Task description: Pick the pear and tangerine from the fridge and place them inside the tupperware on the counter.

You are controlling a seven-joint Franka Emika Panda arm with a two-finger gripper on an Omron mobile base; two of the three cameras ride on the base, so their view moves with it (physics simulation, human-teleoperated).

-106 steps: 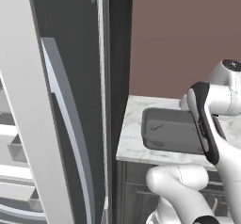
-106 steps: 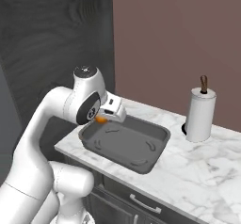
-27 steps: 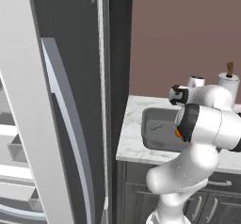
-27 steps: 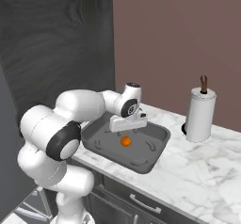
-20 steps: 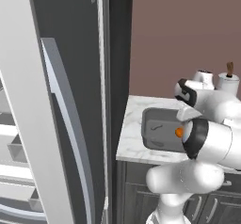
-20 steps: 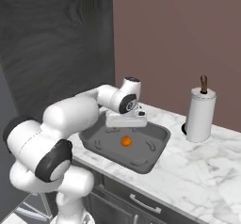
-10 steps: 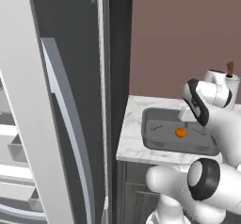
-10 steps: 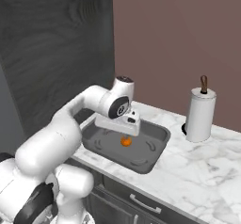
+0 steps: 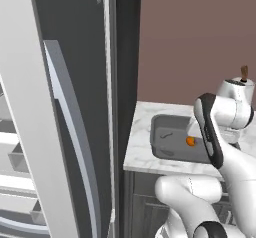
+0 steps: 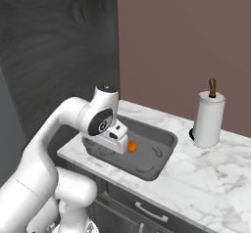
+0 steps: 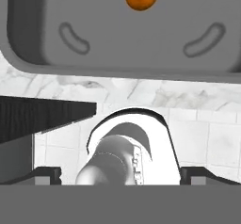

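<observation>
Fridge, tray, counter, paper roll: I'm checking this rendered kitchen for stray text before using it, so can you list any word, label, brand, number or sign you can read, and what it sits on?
None: no readable text anywhere.
fridge: plain dark door, no brand.
tupperware: only a few curved moulded marks on its floor, not letters.
tangerine, counter, paper towel roll, gripper: no markings.

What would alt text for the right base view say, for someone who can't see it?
A small round orange tangerine lies in a shallow dark grey tray on a white marble counter. The white arm's open end effector hangs beside it; a white paper towel roll stands farther right.
</observation>
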